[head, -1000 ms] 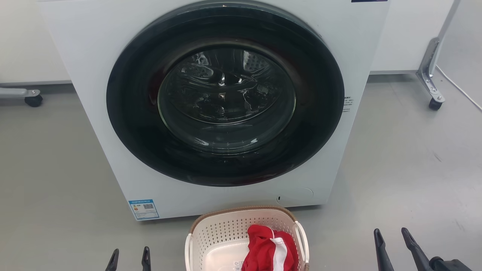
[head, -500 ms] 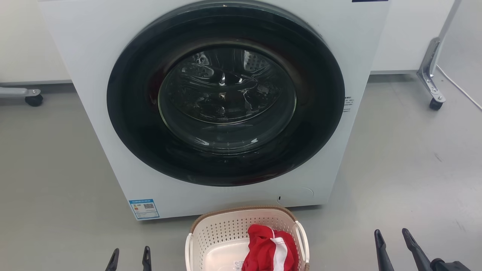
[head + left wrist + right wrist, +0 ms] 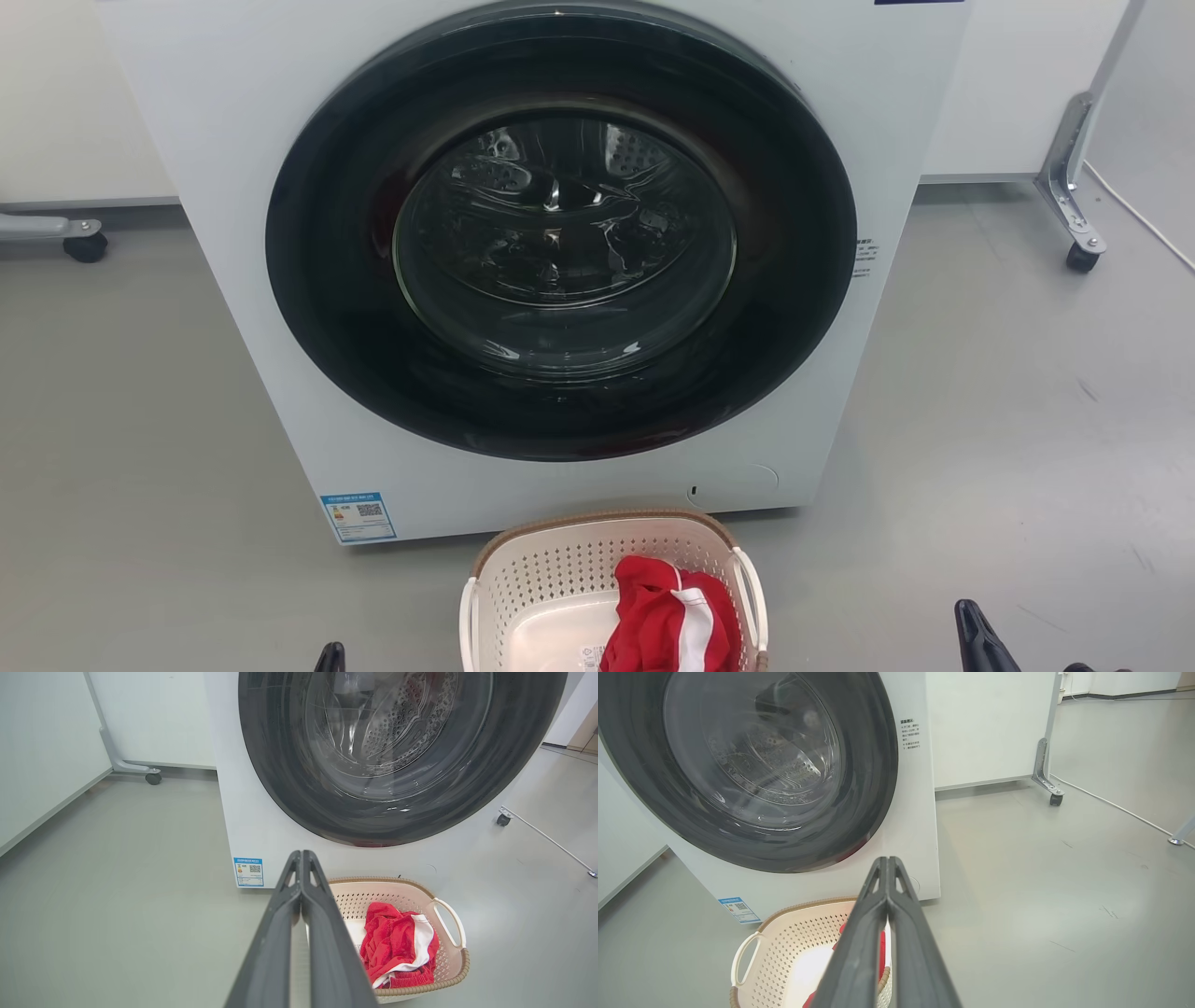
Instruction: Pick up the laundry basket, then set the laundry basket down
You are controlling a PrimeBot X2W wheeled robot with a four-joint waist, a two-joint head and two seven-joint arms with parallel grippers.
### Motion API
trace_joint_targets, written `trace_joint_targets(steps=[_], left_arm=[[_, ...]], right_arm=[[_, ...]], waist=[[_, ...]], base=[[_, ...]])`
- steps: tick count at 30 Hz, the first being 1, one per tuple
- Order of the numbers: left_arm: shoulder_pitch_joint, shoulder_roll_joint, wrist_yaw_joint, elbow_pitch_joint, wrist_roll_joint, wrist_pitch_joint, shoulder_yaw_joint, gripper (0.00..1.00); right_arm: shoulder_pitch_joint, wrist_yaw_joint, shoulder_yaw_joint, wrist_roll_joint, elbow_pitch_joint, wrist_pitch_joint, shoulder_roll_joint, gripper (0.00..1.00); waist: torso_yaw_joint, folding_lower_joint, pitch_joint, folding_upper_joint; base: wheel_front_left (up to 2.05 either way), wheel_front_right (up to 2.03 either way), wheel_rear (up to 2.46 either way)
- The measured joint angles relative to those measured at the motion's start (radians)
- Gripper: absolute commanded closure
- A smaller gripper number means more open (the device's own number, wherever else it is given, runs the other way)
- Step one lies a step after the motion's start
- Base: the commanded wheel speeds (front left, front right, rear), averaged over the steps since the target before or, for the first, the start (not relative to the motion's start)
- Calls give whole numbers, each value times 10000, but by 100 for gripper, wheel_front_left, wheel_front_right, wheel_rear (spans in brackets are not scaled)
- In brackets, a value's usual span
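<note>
Dark-grey fingers on the left gripper (image 3: 301, 855): pressed together tip to tip, nothing between them. The right gripper (image 3: 887, 861) is the same, closed and empty. Both hang above the floor (image 3: 980, 420) and touch nothing. In the head view one fingertip of each pokes in at the bottom edge, on either side of the laundry basket (image 3: 597, 516).

The laundry basket sits upright on the floor between the two grippers, clear of both. It has cream perforated walls, a brown woven-look rim and a white handle (image 3: 752, 597) on each side. A small printed label (image 3: 588, 656) on its bottom is too small to read. Bunched in its right half is a red garment (image 3: 667, 621) with a white panel.

Just behind the basket is a white front-loading washing machine (image 3: 233, 140). Its round dark door (image 3: 327, 280) is closed, and the steel drum (image 3: 560, 215) is visible through the glass. The basket's far rim is just in front of the machine's base; whether they touch can't be told. A blue sticker (image 3: 358, 516) with a QR code sits at the machine's lower left corner.

Farther back, a grey metal leg stands on a black caster (image 3: 1083, 259) at the right, with another caster (image 3: 84, 248) at the left. A white cable (image 3: 1139, 219) runs along the floor at the far right, with white wall panels (image 3: 56, 93) behind.
</note>
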Motion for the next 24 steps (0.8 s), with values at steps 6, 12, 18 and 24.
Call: trace_joint_targets(steps=[6, 12, 18, 24], left_arm=[[-13, -44, -134, 90, -696, 176, 165, 100], [-109, -107, -309, 199, -1682, 364, 349, 100], [-214, -155, -451, 276, -2485, 554, 514, 100], [-363, -211, -571, 351, -3248, 721, 683, 100]], right_arm=[[-27, 157, -274, 700, 65, 251, 96, 100], [-57, 263, -550, 1429, 144, 479, 230, 100], [-121, 422, -823, 2167, 209, 709, 359, 100], [-270, 527, -1097, 2917, 276, 968, 479, 100]], waist=[[32, 0, 14, 1], [61, 0, 25, 0], [89, 0, 37, 1], [117, 0, 48, 0]], base=[[0, 0, 0], [0, 0, 0], [0, 0, 0], [0, 0, 0]])
